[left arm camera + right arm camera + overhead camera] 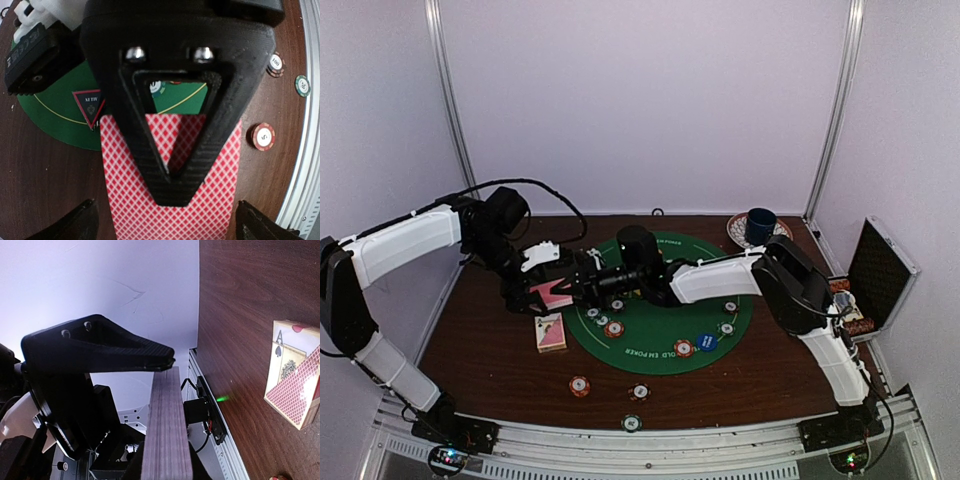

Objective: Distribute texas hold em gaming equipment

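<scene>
My left gripper (pixel 546 284) is open around a pink-backed deck of cards held above the table's left side. In the left wrist view the right gripper's finger shows across the deck. My right gripper (pixel 580 285) reaches left across the green mat (pixel 655 325) and is shut on the deck of cards (pixel 167 440), seen edge-on in the right wrist view. A red-black triangle marker (pixel 89 107) lies on the mat. Orange-red chips (pixel 613 328) (pixel 683 347), a blue disc (pixel 707 342) and green chips (pixel 725 328) lie on the mat.
A card box (pixel 550 333) lies on the wood left of the mat, and also shows in the right wrist view (pixel 295 380). Loose chips (pixel 579 385) (pixel 639 392) (pixel 632 423) lie near the front edge. A dark blue cup (pixel 760 225) stands back right. An open black case (pixel 875 275) stands at the right edge.
</scene>
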Available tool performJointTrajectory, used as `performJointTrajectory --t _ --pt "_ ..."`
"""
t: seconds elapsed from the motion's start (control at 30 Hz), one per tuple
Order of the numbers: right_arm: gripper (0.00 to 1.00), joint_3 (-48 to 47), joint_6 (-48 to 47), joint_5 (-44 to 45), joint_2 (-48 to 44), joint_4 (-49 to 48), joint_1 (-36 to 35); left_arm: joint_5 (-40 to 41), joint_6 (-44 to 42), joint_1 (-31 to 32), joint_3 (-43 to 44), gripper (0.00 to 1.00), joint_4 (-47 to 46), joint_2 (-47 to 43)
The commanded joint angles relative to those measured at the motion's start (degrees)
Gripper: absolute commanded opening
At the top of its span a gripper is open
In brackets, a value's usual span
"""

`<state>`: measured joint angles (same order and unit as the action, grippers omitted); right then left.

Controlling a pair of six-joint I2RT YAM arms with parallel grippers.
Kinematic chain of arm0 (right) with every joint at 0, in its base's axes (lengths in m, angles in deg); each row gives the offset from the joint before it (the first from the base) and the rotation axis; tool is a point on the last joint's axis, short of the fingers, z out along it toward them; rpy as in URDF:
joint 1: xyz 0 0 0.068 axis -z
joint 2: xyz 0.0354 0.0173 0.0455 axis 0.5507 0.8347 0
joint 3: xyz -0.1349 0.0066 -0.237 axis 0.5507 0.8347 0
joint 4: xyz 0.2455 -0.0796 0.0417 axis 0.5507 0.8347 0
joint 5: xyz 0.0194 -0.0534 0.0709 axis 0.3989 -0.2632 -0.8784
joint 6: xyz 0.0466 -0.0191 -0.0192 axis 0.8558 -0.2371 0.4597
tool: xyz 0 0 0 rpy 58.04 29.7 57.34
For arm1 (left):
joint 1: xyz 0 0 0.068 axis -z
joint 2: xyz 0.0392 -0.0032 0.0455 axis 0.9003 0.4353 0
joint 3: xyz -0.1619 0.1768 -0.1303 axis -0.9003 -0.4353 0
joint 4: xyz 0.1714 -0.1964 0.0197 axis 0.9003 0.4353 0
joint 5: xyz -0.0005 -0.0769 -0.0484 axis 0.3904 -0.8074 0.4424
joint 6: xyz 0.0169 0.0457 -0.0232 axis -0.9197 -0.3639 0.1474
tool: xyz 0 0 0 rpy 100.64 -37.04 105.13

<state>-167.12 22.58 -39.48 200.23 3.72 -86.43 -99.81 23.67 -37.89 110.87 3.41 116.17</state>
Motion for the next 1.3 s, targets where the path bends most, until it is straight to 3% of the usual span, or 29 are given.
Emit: performJointTrajectory --t 0.0,0.17,0.33,0.43,0.67,0.83,0.87,1.07,1.27 --pt "0.1 -2.72 1.94 -0.95 0.0 -5.4 -0.34 -4.39 -1.04 0.49 1.86 0.98 -1.82 0.68" --pt "0.09 -3.52 3.79 -1.36 0.56 -7.84 -0.59 -5.77 -2.36 0.68 1.99 0.97 -1.33 2.53" --pt "0.09 -3.75 4.7 -1.46 1.04 -8.37 -0.64 -5.89 -2.38 0.68 3.08 0.88 -1.29 3.41" --pt "0.08 -3.62 4.71 -1.28 1.44 -8.23 -0.6 -6.01 -2.53 0.68 3.35 0.78 -1.05 3.5" --pt "0.06 -3.53 4.5 -0.81 2.29 -7.2 -0.6 -6.2 -2.75 0.84 3.8 0.42 -1.07 3.07" --pt "0.06 -2.64 0.68 -0.34 1.37 -1.84 -0.47 -5.26 -3.84 1.03 3.19 0.41 -1.06 2.58" --pt "0.07 -2.41 -0.33 -0.22 1.1 -0.71 -0.36 -5.2 -3.87 1.03 3.22 0.4 -1.08 2.52" --pt "0.44 -2.62 -5.32 0.83 -0.56 6.11 0.01 -5.07 -3.78 1.52 2.66 0.23 -1.01 2.0" --pt "0.56 -4.45 -7.53 1.59 -0.69 10.03 0.02 -4.22 -4.06 2.12 1.82 0.2 -0.98 1.69"
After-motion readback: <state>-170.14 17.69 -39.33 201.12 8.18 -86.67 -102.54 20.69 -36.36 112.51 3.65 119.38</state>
